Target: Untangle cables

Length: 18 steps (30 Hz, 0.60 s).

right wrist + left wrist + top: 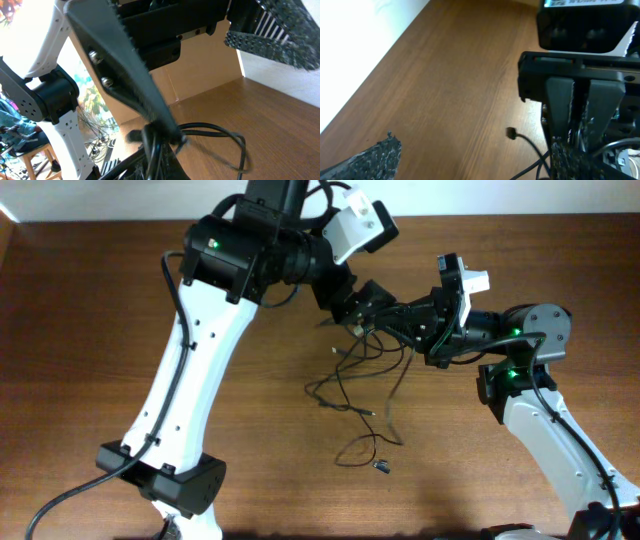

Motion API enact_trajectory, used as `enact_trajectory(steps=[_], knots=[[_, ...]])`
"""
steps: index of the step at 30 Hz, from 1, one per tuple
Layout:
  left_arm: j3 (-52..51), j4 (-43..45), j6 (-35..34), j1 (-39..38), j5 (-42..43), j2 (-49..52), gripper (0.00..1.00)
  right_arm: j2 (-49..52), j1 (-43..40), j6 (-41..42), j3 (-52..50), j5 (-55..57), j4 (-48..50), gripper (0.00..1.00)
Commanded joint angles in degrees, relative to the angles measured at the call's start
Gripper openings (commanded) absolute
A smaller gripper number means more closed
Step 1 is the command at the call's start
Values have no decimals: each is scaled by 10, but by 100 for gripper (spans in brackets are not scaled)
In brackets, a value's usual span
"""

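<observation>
Both jaws crowd one snarl above the tabletop

Overhead, the cables hang in a loose snarl from where my jaws meet and trail onto the tabletop near its centre. If I pull apart now, I judge the loops may cinch tight, or a connector may snag. The meeting point is buried under both wrists. In the left wrist view my left jaws are released, pads wide apart, facing my right jaws clenched on the strands. Closing here risks striking the other arm's finger. One plug sticks out above the wood, and the rest is cut off. In the right wrist view the cables bunch at a dark finger's tip, and blur hides which strand crosses which.
</observation>
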Motion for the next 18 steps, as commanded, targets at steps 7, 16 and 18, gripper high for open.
enact_trajectory(steps=[7,16,18], knots=[[6,-36,6,-10,17,-3,99,-6,-18,-1,6,10,4,4],[5,-102,103,-5,26,-54,99,-5,-37,-1,6,23,-20,4],[5,-123,118,-5,26,-54,99,-5,-37,-1,6,32,-20,4]])
